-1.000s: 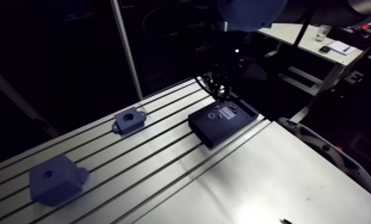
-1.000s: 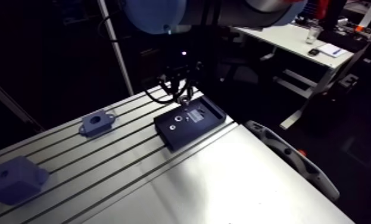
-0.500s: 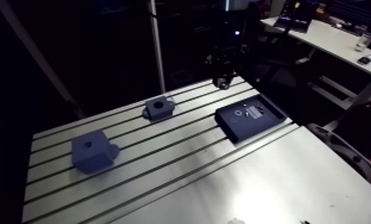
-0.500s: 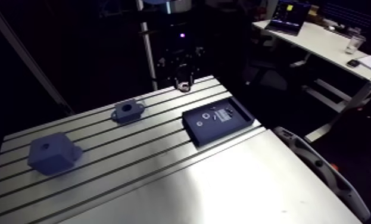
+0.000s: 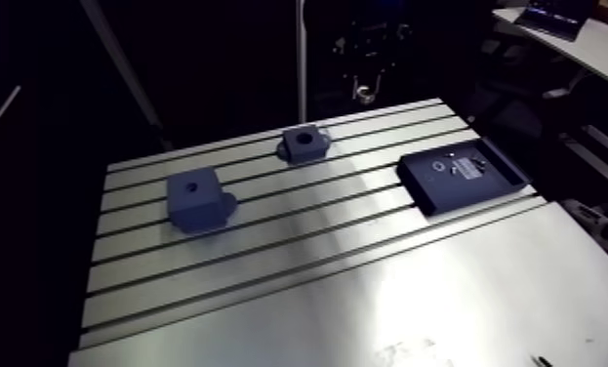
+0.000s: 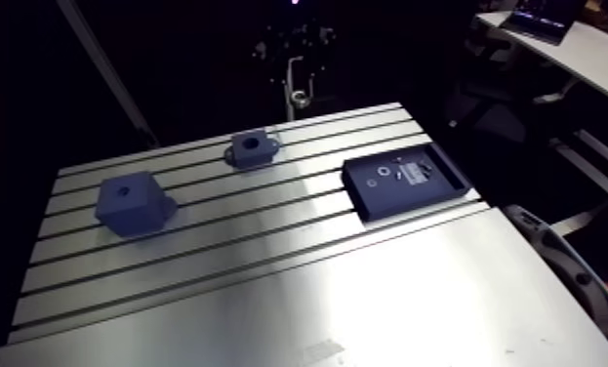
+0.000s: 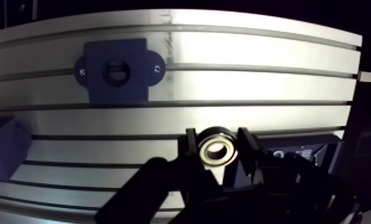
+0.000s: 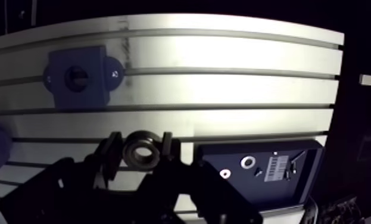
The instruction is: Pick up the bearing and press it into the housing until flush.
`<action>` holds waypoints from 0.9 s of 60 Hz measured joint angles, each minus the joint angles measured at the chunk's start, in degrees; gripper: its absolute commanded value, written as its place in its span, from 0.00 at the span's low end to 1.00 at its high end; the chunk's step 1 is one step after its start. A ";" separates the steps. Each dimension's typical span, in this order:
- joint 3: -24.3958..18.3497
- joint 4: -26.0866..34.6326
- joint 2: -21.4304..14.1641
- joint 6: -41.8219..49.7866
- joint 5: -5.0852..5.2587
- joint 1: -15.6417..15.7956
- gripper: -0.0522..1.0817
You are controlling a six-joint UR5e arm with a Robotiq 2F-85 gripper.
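Bearing (image 7: 218, 150), a small steel ring with a dark outer race, hangs pinched across its rim between the jaws, above the slotted aluminium bench (image 7: 271, 86) and well apart from the dark-blue flanged housing block (image 7: 116, 70). Likely dense, rigid and slick; holding the outer race suits it.

Arm view high, wrist behind claw (image 7: 218, 143), sharing table (image 7: 253, 89)
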 measured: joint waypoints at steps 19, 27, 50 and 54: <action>-3.53 0.48 3.93 1.02 0.76 2.54 0.56; -4.58 0.52 5.25 1.18 0.96 3.13 0.56; -6.36 0.41 7.94 1.70 1.08 4.80 0.56; -6.58 0.40 8.39 1.89 1.06 5.15 0.56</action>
